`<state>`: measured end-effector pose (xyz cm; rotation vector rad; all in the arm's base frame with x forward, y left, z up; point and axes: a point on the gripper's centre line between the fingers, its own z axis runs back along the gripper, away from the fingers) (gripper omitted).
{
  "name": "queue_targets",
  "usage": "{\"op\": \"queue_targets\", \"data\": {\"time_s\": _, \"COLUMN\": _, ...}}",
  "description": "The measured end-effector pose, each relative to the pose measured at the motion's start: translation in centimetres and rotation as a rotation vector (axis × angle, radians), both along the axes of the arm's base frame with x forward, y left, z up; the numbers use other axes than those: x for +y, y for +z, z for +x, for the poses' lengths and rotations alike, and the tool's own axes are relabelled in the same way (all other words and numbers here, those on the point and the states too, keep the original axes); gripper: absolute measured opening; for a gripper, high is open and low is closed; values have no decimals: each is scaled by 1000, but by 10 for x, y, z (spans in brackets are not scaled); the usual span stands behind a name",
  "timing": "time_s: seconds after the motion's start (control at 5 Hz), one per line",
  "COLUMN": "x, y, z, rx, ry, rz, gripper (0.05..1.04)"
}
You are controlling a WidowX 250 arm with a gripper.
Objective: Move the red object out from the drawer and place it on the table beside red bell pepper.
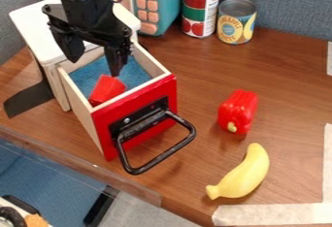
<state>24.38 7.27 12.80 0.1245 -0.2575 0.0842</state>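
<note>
Above the open drawer (pixel 137 121) hangs my gripper (pixel 94 68), its two fingers spread apart with nothing held between them. The red object (pixel 107 89) lies tilted on the blue drawer floor, close behind the red front panel. One fingertip is just above and behind the red object; whether they touch I cannot tell. To the right of the drawer, the red bell pepper (pixel 238 111) lies on the wooden table (pixel 295 105).
A yellow banana (pixel 241 173) lies in front of the pepper. The drawer's black handle (pixel 158 158) juts toward the front right. Two cans (pixel 200 8) (pixel 236 21) and a teal toy (pixel 158 3) stand at the back. White tape (pixel 272 214) marks the front right.
</note>
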Motion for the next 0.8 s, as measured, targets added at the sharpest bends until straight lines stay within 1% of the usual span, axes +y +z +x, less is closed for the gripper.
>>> {"op": "queue_targets", "data": {"time_s": 0.2, "x": -1, "y": -6, "z": -2, "rx": 19, "ry": 1, "rz": -6, "gripper": 1001}}
{"op": "queue_targets", "data": {"time_s": 0.4, "x": 1, "y": -17, "z": 3, "rx": 24, "ry": 11, "rz": -8, "gripper": 1001}}
{"op": "queue_targets", "data": {"time_s": 0.6, "x": 3, "y": -22, "z": 7, "rx": 5, "ry": 24, "rz": 0, "gripper": 1001}}
{"op": "queue_targets", "data": {"time_s": 0.8, "x": 5, "y": -29, "z": 10, "rx": 14, "ry": 24, "rz": 6, "gripper": 1001}}
